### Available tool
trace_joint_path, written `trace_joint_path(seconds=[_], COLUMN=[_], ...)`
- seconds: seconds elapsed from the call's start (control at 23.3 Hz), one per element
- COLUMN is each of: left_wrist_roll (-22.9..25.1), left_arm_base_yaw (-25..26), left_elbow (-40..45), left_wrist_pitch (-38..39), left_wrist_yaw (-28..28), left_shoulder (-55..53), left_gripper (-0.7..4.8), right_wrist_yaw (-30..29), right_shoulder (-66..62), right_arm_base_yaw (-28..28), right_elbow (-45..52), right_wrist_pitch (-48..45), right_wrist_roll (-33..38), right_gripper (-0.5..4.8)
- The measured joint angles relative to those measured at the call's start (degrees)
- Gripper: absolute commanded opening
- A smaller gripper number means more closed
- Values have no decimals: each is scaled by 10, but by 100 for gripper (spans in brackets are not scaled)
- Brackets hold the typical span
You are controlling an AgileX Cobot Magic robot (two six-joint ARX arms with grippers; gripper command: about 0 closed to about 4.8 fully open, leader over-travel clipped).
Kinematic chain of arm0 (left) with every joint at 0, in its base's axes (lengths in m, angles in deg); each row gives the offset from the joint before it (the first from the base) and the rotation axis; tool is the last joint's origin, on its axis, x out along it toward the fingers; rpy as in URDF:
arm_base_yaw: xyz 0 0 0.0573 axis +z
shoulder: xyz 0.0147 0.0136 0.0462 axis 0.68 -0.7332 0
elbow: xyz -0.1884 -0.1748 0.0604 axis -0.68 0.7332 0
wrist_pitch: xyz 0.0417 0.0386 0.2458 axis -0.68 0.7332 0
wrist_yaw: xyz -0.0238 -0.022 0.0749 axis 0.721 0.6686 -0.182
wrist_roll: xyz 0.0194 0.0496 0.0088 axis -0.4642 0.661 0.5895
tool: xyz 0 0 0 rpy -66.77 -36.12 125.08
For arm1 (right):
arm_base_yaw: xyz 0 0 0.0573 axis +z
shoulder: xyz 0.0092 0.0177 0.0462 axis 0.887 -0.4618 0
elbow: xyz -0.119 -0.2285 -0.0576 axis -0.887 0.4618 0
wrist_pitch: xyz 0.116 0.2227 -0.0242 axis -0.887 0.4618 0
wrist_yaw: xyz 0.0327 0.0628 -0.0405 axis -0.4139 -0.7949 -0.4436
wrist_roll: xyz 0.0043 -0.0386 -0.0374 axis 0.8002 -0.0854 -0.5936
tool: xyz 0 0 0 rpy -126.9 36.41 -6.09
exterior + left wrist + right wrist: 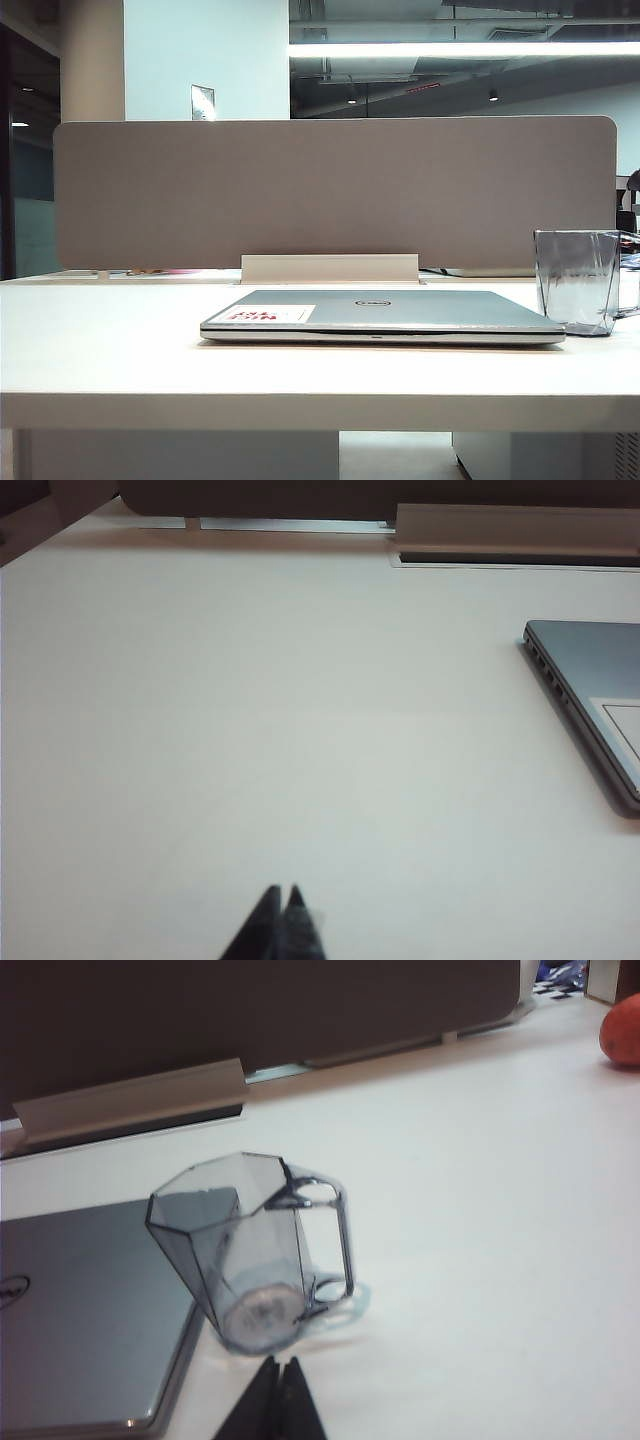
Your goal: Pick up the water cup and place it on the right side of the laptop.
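The water cup [577, 279], clear smoky grey-blue with faceted sides and a side handle, stands upright on the white table just right of the laptop [383, 315]. The laptop is closed, silver-grey, with a white-and-red sticker on its lid. In the right wrist view the water cup [250, 1252] stands beside the laptop's edge [90, 1310], and my right gripper [280, 1365] is shut and empty a short way back from the cup's base. My left gripper [283, 892] is shut over bare table, far from the laptop's corner [590, 705]. Neither gripper shows in the exterior view.
A grey partition panel [335, 190] runs along the table's back edge with a pale cable tray [330, 268] at its foot. An orange-red object [622, 1030] lies at the far right of the table. The table's front edge [320, 405] is near the exterior camera.
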Motion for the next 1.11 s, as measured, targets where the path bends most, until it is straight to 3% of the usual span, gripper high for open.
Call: trace_joint_path(seconds=[0.26,0.69,1.11], left_wrist_roll=[0,0,28], left_arm_base_yaw=[0,0,0], left_elbow=[0,0,0], left_wrist_pitch=[0,0,3], left_wrist_yaw=[0,0,0], left_shoulder=[0,0,0], left_gripper=[-5,-5,-6], right_wrist_yaw=[-17,-29,-26], right_shoulder=[131,300,299], right_arm_base_yaw=[0,0,0], right_elbow=[0,0,0], right_wrist_pitch=[139,292,303], right_wrist_roll=[0,2,2], right_gripper=[-9,-9,-9])
